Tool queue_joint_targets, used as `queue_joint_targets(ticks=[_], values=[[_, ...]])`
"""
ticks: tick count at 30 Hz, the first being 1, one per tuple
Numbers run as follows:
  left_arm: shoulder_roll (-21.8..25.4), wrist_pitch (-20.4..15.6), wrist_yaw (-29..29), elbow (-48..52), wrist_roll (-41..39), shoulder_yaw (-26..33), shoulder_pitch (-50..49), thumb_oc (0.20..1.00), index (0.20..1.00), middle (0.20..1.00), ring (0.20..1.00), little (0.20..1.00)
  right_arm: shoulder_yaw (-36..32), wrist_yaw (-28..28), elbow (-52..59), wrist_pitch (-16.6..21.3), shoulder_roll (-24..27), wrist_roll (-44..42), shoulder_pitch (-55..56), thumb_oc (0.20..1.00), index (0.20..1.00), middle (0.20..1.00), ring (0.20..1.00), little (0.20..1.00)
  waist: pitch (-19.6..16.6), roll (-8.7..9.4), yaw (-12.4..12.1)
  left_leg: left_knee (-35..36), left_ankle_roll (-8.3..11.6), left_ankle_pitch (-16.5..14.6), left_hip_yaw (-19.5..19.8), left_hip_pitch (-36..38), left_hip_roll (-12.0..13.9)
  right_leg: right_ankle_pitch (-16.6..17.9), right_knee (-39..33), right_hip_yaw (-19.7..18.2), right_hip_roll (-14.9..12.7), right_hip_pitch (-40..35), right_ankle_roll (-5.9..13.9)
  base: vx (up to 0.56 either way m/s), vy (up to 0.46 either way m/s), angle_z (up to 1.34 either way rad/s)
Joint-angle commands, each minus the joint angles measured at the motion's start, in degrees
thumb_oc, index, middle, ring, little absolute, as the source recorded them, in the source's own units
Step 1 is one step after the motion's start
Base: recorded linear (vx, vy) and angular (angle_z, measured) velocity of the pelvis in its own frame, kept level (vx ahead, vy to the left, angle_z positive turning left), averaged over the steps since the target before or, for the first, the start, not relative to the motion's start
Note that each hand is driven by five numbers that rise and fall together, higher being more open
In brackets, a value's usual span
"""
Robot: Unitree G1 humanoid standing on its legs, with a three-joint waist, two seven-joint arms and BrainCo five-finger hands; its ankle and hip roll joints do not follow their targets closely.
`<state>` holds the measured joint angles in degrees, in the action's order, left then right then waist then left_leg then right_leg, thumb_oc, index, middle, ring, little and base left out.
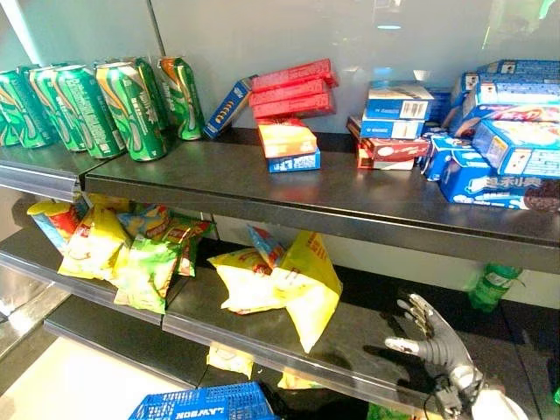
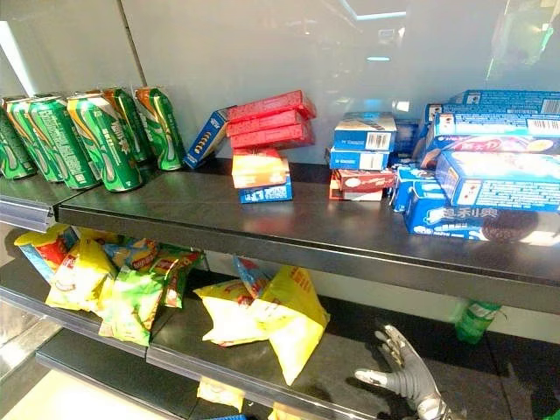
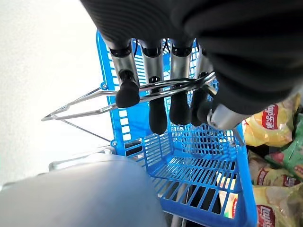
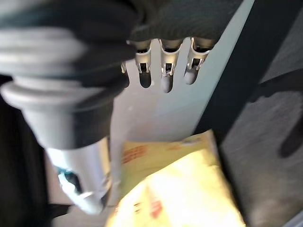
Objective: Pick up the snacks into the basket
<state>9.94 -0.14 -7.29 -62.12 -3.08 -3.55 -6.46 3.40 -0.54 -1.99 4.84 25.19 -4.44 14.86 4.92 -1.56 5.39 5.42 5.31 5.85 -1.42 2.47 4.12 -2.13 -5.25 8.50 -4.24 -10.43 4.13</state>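
My right hand (image 1: 435, 343) hovers, fingers spread, just beside the yellow chip bag (image 1: 308, 284); a shallow pinch may slip. Left fingers (image 3: 158, 111) hook the basket handle (image 3: 85, 101).

Yellow chip bags (image 1: 302, 284) lie tilted mid lower shelf, more yellow/green bags (image 1: 122, 249) heaped at its left end. Blue slatted basket (image 3: 199, 170) hangs by wire handles (image 3: 156, 87), empty.
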Motion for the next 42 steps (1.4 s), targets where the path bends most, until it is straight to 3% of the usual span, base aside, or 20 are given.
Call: queue_joint_targets(ticks=[1,4,13,19,32,42], values=[[0.4,0.2,-0.3,-3.8,3.2,-2.9,5.7,0.2,0.2,0.2,0.2,0.2,2.3,-6.3,-6.7,-0.6,0.2,6.9,-10.6,1.0,1.0,1.0,1.0,1.0,1.2,-0.44,-3.1,-0.4,-1.68,-7.7,-1.4,5.1,-1.6,2.7,0.3,-3.0,-1.3,3.7,3.62,0.0,0.0,0.0],[1.3,0.2,-1.4,-3.1,4.5,-4.1,6.3,0.2,0.2,0.2,0.2,0.2,4.4,-7.9,-12.3,-1.3,-0.5,6.4,-14.6,1.0,1.0,1.0,1.0,1.0,1.6,-0.36,-3.6,-0.4,-1.65,-7.5,-1.3,4.8,-1.6,2.8,0.3,-2.7,-1.3,3.9,3.65,0.0,0.0,0.0],[3.1,1.1,-3.1,-3.9,8.7,-5.9,8.8,0.2,0.2,0.2,0.2,0.2,7.4,-7.4,-13.1,-2.9,0.9,10.0,-17.6,1.0,1.0,1.0,1.0,1.0,3.1,-0.27,-3.9,-0.4,-1.59,-6.9,-0.7,3.2,-1.7,3.2,0.3,-2.0,-1.5,5.0,3.76,-0.02,0.004,0.0],[4.1,1.7,-5.2,-4.5,11.5,-7.4,11.2,0.2,0.2,0.2,0.2,0.2,9.3,-9.2,-15.9,-2.7,1.8,9.8,-24.0,1.0,1.0,1.0,1.0,1.0,6.3,-0.29,-4.5,-0.4,-1.51,-5.4,0.0,-0.4,-1.8,4.7,0.3,-1.5,-1.9,8.4,3.99,-0.12,0.013,0.01],[4.7,1.4,-8.0,-4.1,8.6,-11.2,17.5,0.2,0.2,0.2,0.2,0.2,13.4,-13.5,-22.4,-3.7,4.4,6.9,-41.1,1.0,1.0,1.0,1.0,1.0,11.9,-0.15,-5.8,-0.4,-1.38,-1.7,1.3,-9.2,-2.8,8.6,0.4,-1.1,-2.7,17.2,4.11,-0.1,0.023,0.06],[5.3,1.5,-10.6,-3.0,6.4,-12.8,19.4,0.2,0.2,0.2,0.2,0.2,19.1,-16.4,-22.7,-4.4,0.5,6.4,-53.9,1.0,1.0,1.0,1.0,1.0,14.3,0.01,-7.5,-0.4,-1.48,-0.4,1.2,-12.5,-3.5,10.1,0.5,-1.4,-3.1,20.9,4.37,-0.04,0.029,0.01]])
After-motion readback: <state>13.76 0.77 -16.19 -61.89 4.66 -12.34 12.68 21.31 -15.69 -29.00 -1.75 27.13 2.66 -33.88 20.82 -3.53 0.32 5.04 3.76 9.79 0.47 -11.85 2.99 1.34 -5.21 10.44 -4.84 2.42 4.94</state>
